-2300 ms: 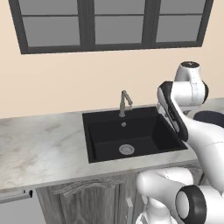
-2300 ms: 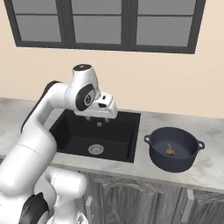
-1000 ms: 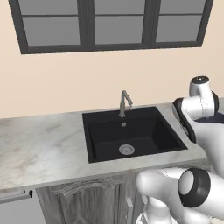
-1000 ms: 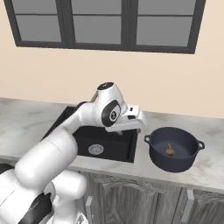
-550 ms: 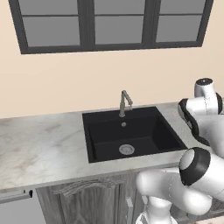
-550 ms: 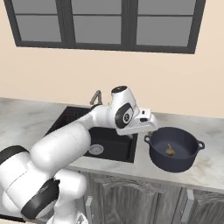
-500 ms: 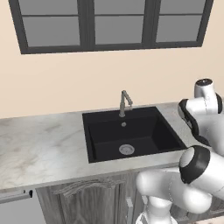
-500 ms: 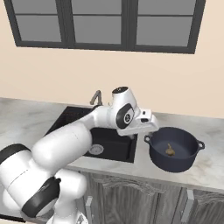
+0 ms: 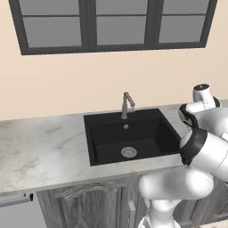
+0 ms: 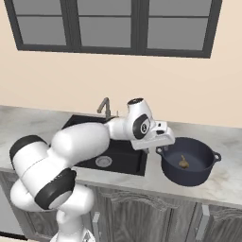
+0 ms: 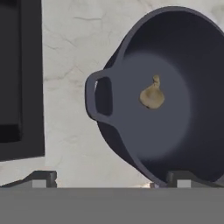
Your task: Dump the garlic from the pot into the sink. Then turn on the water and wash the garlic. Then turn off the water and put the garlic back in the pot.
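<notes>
Kitchen wall was beige with a dark-framed window (image 10: 113, 26) above a marbled light surface (image 9: 44, 151) over grey wood cabinets (image 10: 142, 215).

The sink (image 9: 133, 136) sat recessed in the surface, matte black, with a round steel drain (image 9: 128, 152) on its floor and a slim grey faucet (image 9: 127, 104) at its back edge. Basin looked dry, nothing lying in it that I could make out.

The pot (image 10: 188, 160) stood upright on the surface just right of the sink, near it but apart from its rim. Dark navy, two side handles; in the hand view one handle (image 11: 98, 97) pointed toward the sink's edge. The garlic (image 10: 183, 162) lay on the pot's floor, roughly central, a small tan lump with a short stem tip (image 11: 152, 95).

Arm reached across from the left in the right base view, with the white hand above the gap between sink and pot, close to the pot's left rim. The jaws (image 11: 113, 179) were spread wide with nothing between them: in the hand view one tip stood over bare surface and the other over the pot's near wall. No contact with the pot that I could tell. The pot's left handle fell between the two tips' lines.
</notes>
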Motion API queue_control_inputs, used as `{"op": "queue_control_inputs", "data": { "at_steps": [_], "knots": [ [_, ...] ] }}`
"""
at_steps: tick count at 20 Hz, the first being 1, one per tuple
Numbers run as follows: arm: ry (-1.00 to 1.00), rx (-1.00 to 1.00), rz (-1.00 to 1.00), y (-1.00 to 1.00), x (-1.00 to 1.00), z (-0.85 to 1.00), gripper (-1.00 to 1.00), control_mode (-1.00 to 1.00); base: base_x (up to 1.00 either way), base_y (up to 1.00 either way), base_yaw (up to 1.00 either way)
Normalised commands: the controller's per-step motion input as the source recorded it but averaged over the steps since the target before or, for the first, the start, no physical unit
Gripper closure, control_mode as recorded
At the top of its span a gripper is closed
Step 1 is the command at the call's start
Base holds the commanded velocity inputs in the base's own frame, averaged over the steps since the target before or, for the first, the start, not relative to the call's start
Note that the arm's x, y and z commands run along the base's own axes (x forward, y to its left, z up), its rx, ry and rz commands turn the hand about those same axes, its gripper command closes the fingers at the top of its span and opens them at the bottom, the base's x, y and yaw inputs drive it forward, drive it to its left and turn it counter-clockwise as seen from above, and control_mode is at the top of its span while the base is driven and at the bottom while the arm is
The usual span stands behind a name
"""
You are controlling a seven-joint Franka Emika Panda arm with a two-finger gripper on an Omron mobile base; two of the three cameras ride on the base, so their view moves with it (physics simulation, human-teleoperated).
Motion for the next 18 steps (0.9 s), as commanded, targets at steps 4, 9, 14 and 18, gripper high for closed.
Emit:
{"op": "queue_control_inputs", "data": {
  "at_steps": [4, 9, 14, 18],
  "knots": [
    [0.10, 0.00, -0.03, -0.03, 0.26, -0.12, -1.00, -1.00, 0.00, 0.00, 0.00],
    [0.04, 0.00, -0.02, -0.02, 0.18, -0.15, -1.00, -1.00, 0.00, 0.00, 0.00],
    [0.00, 0.00, -0.02, -0.07, 0.13, -0.22, -1.00, -1.00, 0.00, 0.00, 0.00],
    [0.00, 0.00, -0.01, -0.08, 0.09, -0.31, -1.00, -1.00, 0.00, 0.00, 0.00]
  ]
}}
